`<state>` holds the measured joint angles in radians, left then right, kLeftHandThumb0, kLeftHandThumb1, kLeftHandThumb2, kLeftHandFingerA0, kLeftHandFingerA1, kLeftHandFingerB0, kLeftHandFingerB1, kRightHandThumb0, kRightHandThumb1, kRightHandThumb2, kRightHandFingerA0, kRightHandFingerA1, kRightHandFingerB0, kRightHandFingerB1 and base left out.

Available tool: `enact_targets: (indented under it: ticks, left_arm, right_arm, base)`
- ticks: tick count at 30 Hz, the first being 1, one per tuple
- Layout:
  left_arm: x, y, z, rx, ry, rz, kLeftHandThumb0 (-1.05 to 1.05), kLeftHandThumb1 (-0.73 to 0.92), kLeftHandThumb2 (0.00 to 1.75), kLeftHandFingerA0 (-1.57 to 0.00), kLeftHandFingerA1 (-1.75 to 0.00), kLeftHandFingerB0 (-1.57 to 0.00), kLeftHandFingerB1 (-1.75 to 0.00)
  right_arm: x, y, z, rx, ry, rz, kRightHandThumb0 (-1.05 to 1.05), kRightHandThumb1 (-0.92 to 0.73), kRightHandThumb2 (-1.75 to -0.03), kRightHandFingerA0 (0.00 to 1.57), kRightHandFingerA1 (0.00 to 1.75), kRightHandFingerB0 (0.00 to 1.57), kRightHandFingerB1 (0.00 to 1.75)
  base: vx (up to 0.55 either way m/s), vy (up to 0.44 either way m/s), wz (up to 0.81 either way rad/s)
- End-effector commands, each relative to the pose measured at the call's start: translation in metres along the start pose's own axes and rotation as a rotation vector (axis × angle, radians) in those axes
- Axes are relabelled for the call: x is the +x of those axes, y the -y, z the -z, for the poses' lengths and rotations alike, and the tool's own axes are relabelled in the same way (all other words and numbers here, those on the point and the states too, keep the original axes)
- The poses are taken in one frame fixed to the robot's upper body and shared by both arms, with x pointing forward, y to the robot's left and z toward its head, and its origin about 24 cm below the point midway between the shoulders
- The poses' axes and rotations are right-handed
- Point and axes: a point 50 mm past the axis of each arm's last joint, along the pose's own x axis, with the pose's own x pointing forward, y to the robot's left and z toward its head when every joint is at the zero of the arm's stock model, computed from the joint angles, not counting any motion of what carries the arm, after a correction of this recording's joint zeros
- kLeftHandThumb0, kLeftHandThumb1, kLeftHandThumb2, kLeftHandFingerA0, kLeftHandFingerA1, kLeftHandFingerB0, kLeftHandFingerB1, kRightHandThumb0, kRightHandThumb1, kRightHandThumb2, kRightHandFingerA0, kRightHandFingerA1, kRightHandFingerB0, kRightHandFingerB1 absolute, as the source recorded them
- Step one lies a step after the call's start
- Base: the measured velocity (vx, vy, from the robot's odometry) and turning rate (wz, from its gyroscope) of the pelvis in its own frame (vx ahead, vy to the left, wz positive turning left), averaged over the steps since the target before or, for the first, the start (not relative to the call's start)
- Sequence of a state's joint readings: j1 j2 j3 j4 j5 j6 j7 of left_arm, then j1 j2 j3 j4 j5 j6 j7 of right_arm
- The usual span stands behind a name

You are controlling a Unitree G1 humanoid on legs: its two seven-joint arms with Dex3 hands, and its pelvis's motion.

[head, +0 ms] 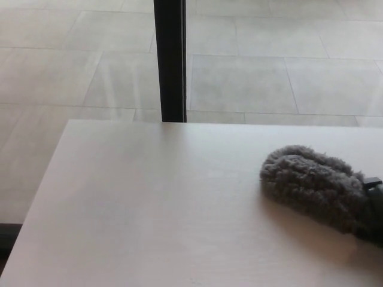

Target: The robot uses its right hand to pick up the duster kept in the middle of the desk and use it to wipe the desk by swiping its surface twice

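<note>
The fluffy grey duster (311, 182) lies flat on the pale desk (149, 209), far to the right and a little beyond the middle in depth. Its fluffy tip points left. Only a dark sliver of my right hand (376, 206) shows at the picture's right edge, closed over the duster's near end. The rest of that hand and the arm are cut off by the frame. My left hand does not appear.
A black vertical post (170, 60) stands just behind the desk's far edge, left of centre. Light tiled floor (251, 72) lies beyond. The desk's left edge runs diagonally at the lower left.
</note>
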<state>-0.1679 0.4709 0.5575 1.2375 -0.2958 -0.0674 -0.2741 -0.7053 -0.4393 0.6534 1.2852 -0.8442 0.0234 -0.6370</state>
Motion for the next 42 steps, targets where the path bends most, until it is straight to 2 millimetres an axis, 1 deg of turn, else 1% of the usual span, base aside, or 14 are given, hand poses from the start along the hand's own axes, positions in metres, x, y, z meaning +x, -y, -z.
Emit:
enact_targets:
  ticks: [1, 8, 14, 18, 20, 27, 29, 30, 33, 35, 36, 39, 41, 42]
  left_arm:
    - [-0.003, -0.012, -0.002, 0.028, -0.019, -0.019, -0.54, 0.74, 0.62, -0.59, -0.63, -0.51, -0.49]
    - [-0.004, -0.015, -0.005, 0.042, -0.008, -0.020, -0.55, 0.74, 0.62, -0.60, -0.61, -0.49, -0.48]
    - [-0.003, -0.013, -0.006, 0.036, -0.014, -0.017, -0.53, 0.74, 0.62, -0.61, -0.63, -0.49, -0.48]
    - [-0.002, -0.010, -0.006, 0.033, -0.012, -0.018, -0.56, 0.71, 0.61, -0.60, -0.62, -0.49, -0.49]
    - [-0.002, -0.011, -0.006, 0.030, -0.010, -0.020, -0.54, 0.73, 0.62, -0.59, -0.60, -0.48, -0.48]
    - [-0.001, -0.009, -0.006, 0.027, -0.013, -0.015, -0.53, 0.74, 0.62, -0.59, -0.61, -0.48, -0.47]
    - [-0.001, -0.008, -0.006, 0.016, -0.014, -0.020, -0.53, 0.72, 0.62, -0.60, -0.62, -0.50, -0.48]
    - [-0.001, -0.008, -0.006, 0.018, -0.014, -0.019, -0.52, 0.73, 0.62, -0.59, -0.62, -0.50, -0.48]
    - [-0.001, -0.008, -0.007, 0.032, -0.015, -0.012, -0.52, 0.73, 0.62, -0.60, -0.62, -0.50, -0.48]
    - [-0.001, -0.008, -0.007, 0.028, -0.015, -0.011, -0.52, 0.73, 0.62, -0.60, -0.62, -0.50, -0.48]
    - [-0.001, -0.009, -0.007, 0.044, -0.012, -0.011, -0.53, 0.74, 0.62, -0.61, -0.62, -0.50, -0.48]
    - [-0.001, -0.009, -0.007, 0.057, -0.011, -0.013, -0.55, 0.73, 0.62, -0.60, -0.62, -0.50, -0.48]
    - [-0.001, -0.009, -0.006, 0.058, -0.014, -0.015, -0.54, 0.74, 0.62, -0.61, -0.61, -0.50, -0.47]
    - [-0.002, -0.009, -0.007, 0.064, -0.011, -0.009, -0.55, 0.73, 0.61, -0.59, -0.62, -0.49, -0.48]
  right_arm:
    - [-0.058, -0.040, 0.114, -0.037, -0.533, -0.453, -0.45, -0.57, -0.62, 0.88, 1.62, 0.66, 0.86]
    - [-0.065, -0.037, 0.132, 0.048, -0.596, -0.430, -0.40, -0.63, -0.58, 0.82, 1.54, 0.68, 0.79]
    - [-0.058, -0.038, 0.118, 0.080, -0.569, -0.414, -0.46, -0.60, -0.63, 0.77, 1.52, 0.70, 0.63]
    - [-0.039, -0.035, 0.080, 0.070, -0.451, -0.365, -0.40, -0.61, -0.63, 0.79, 1.49, 0.70, 0.71]
    - [-0.030, -0.032, 0.058, 0.069, -0.383, -0.330, -0.39, -0.62, -0.60, 0.81, 1.69, 0.72, 1.02]
    - [-0.008, -0.017, -0.030, 0.061, -0.129, -0.265, -0.41, -0.65, -0.60, 0.79, 1.73, 0.71, 0.91]
    - [-0.007, -0.013, -0.049, 0.040, -0.095, -0.253, -0.41, -0.70, -0.63, 0.82, 1.75, 0.71, 1.17]
    - [-0.006, -0.010, -0.060, 0.056, -0.064, -0.242, -0.37, -0.70, -0.62, 0.81, 1.73, 0.69, 0.87]
    - [-0.006, -0.002, -0.092, 0.063, 0.027, -0.217, -0.38, -0.72, -0.64, 0.85, 1.75, 0.66, 1.22]
    - [-0.007, 0.000, -0.097, 0.070, 0.038, -0.207, -0.38, -0.72, -0.64, 0.85, 1.75, 0.66, 1.22]
    - [-0.008, 0.002, -0.108, 0.091, 0.072, -0.200, -0.35, -0.73, -0.63, 0.84, 1.74, 0.60, 0.68]
    - [-0.016, 0.008, -0.132, 0.140, 0.158, -0.187, -0.35, -0.77, -0.64, 0.79, 1.74, 0.69, 0.87]
    - [-0.024, 0.010, -0.144, 0.156, 0.217, -0.162, -0.34, -0.74, -0.64, 0.77, 1.70, 0.76, 0.88]
    - [-0.029, 0.010, -0.147, 0.160, 0.249, -0.130, -0.37, -0.52, -0.97, 1.07, 1.28, 0.79, 0.99]
  base:
    - [0.00, 0.000, 0.00]
    - [0.00, 0.000, 0.00]
    - [0.00, 0.000, 0.00]
    - [0.00, 0.000, 0.00]
    - [0.00, 0.000, 0.00]
    - [0.00, 0.000, 0.00]
    - [0.00, 0.000, 0.00]
    - [0.00, 0.000, 0.00]
    - [0.00, 0.000, 0.00]
    - [0.00, 0.000, 0.00]
    - [0.00, 0.000, 0.00]
    - [0.00, 0.000, 0.00]
    - [0.00, 0.000, 0.00]
    - [0.00, 0.000, 0.00]
